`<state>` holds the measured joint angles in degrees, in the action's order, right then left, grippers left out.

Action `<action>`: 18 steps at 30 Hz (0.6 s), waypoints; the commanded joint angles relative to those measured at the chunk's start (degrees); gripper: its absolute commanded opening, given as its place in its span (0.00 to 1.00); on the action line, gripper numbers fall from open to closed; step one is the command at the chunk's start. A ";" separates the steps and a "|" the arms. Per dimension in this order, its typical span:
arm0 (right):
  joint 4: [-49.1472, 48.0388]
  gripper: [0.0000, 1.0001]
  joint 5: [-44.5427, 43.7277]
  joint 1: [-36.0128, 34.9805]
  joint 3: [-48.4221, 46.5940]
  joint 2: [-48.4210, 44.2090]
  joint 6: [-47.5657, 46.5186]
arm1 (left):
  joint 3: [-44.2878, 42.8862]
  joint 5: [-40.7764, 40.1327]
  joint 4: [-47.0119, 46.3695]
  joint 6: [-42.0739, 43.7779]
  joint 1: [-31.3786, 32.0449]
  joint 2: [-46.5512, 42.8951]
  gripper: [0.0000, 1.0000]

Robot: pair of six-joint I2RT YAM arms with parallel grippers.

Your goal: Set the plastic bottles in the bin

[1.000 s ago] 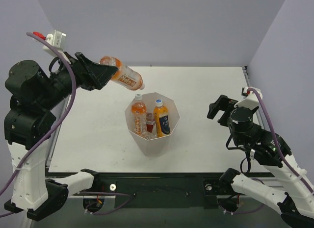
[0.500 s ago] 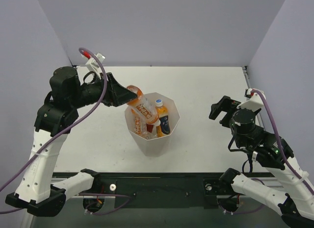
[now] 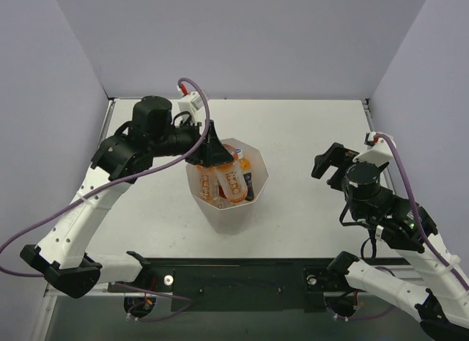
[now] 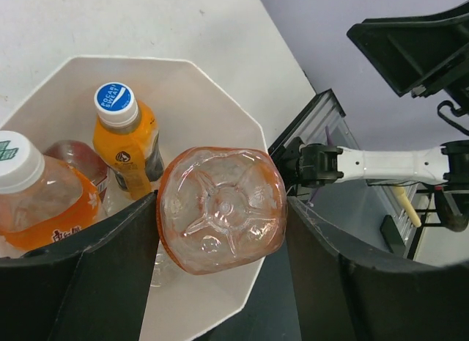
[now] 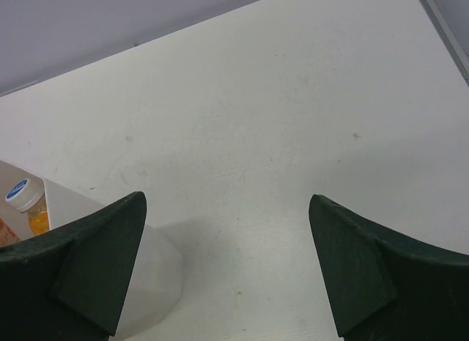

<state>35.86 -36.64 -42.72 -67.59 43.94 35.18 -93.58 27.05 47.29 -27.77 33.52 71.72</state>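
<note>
The white faceted bin (image 3: 251,199) stands mid-table. My left gripper (image 3: 217,158) is over its far left rim, shut on an orange-tinted bottle (image 3: 233,182) that hangs down inside the bin. In the left wrist view the bottle's clear base (image 4: 221,207) fills the gap between my left gripper's fingers (image 4: 221,231). Below it in the bin (image 4: 220,92) stand a blue-capped orange bottle (image 4: 124,132), a white-capped orange bottle (image 4: 37,191) and a reddish bottle (image 4: 73,156). My right gripper (image 3: 327,161) is open and empty, right of the bin (image 5: 150,279).
Bare white tabletop (image 5: 278,136) lies under my right gripper (image 5: 227,260). A blue bottle cap (image 5: 18,191) shows at that view's left edge. Grey walls close the back and both sides. The black rail with the arm bases (image 3: 242,275) runs along the near edge.
My left arm has swung right and down, carrying the bottle from above the table's far left into the bin's mouth and tipping it neck-down. The right arm has barely moved.
</note>
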 commanded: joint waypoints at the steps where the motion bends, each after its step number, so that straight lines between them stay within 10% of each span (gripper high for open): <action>1: -0.17 0.87 -1.24 0.27 0.36 0.53 0.86 | -4.50 -4.10 2.89 3.42 2.69 2.01 0.01; 5: 0.00 0.87 -1.85 0.18 0.36 0.53 0.95 | -7.66 -6.48 4.92 4.57 2.69 2.37 0.82; 18: 1.93 0.94 -6.24 0.18 -2.80 2.20 -1.25 | -23.49 -20.68 14.14 7.47 2.43 2.90 0.89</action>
<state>35.97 -37.89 -42.72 -67.66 45.34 35.31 -111.28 16.88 57.76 -22.35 36.18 75.75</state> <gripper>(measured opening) 0.907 0.888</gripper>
